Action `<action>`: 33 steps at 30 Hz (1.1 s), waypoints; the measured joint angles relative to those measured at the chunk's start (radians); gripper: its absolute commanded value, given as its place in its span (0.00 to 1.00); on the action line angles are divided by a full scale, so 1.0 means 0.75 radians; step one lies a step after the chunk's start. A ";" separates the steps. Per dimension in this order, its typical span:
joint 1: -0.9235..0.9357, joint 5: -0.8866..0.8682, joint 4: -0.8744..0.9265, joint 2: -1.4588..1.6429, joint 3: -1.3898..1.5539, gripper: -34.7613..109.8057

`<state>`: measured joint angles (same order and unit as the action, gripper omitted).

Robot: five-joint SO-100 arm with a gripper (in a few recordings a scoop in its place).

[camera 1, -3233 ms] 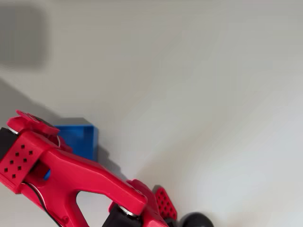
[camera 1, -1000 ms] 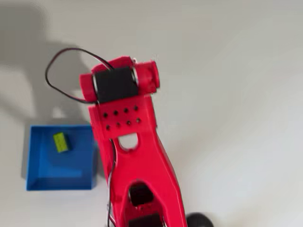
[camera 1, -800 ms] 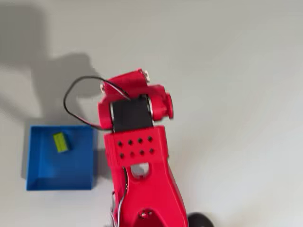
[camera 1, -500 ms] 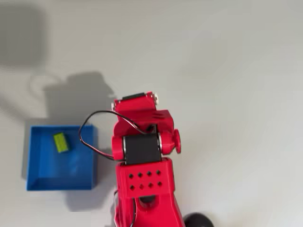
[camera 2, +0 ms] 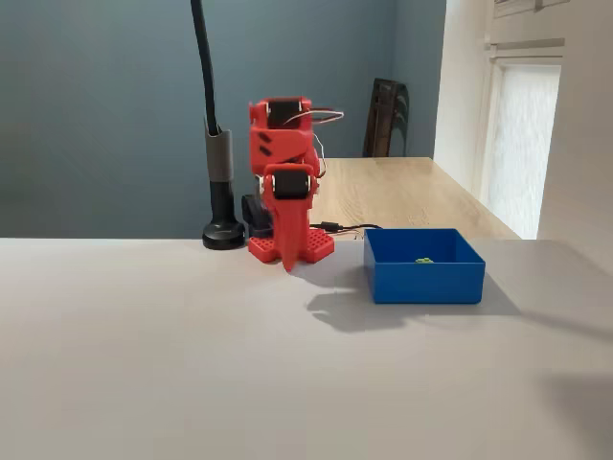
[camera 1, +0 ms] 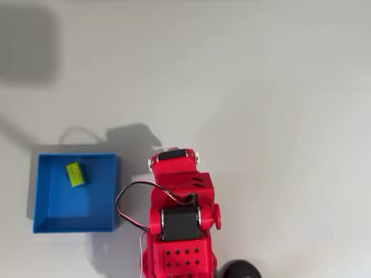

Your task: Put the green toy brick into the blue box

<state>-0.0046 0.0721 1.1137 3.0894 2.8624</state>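
Note:
The green toy brick (camera 1: 74, 174) lies inside the blue box (camera 1: 64, 205), near its upper left corner in the overhead view. In the fixed view a bit of the brick (camera 2: 422, 260) shows over the wall of the blue box (camera 2: 424, 280). The red arm (camera 1: 178, 223) is folded back over its base, to the right of the box. Its gripper (camera 2: 287, 261) hangs pointing down at the table, left of the box in the fixed view and apart from it. The fingers are shut and hold nothing.
A black stand with a round foot (camera 2: 223, 233) rises beside the arm's red base (camera 2: 305, 245); the foot (camera 1: 237, 270) also sits at the overhead view's bottom edge. A wooden table (camera 2: 402, 192) and a chair stand behind the white table (camera 2: 192, 364).
The arm has drawn back from over the box and folded down toward its base. The green brick stays in the box where it lay a second ago.

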 measured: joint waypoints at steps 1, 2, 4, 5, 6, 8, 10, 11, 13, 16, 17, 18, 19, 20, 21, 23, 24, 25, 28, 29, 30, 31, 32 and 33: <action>0.000 0.000 0.000 0.049 0.035 0.24; -0.002 0.000 0.000 0.086 0.063 0.24; -0.002 -0.008 0.000 0.129 0.098 0.24; -0.002 -0.014 0.000 0.153 0.131 0.24; -0.002 -0.018 0.000 0.172 0.145 0.24; -0.002 -0.020 0.000 0.196 0.186 0.24; -0.004 -0.020 0.000 0.215 0.215 0.24; -0.004 -0.020 0.000 0.225 0.227 0.24; -0.004 -0.020 -0.008 0.227 0.245 0.24; -0.004 -0.020 -0.020 0.221 0.274 0.24; -0.004 -0.029 -0.020 0.227 0.274 0.24; -0.004 -0.037 -0.022 0.227 0.274 0.24; -0.004 -0.041 -0.022 0.227 0.274 0.24; -0.004 -0.045 -0.022 0.227 0.274 0.24; -0.004 -0.047 -0.022 0.227 0.274 0.24; -0.004 -0.049 -0.022 0.227 0.274 0.24; -0.004 -0.049 -0.022 0.227 0.274 0.24; -0.004 -0.049 -0.022 0.227 0.274 0.24; -0.004 -0.049 -0.022 0.227 0.274 0.24; -0.004 -0.049 -0.022 0.227 0.274 0.24; -0.004 -0.049 -0.022 0.227 0.274 0.24; -0.004 -0.049 -0.022 0.227 0.274 0.24; -0.004 -0.049 -0.022 0.227 0.274 0.24; -0.004 -0.049 -0.022 0.227 0.274 0.24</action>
<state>-0.0077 0.0353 1.0968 3.2597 3.0680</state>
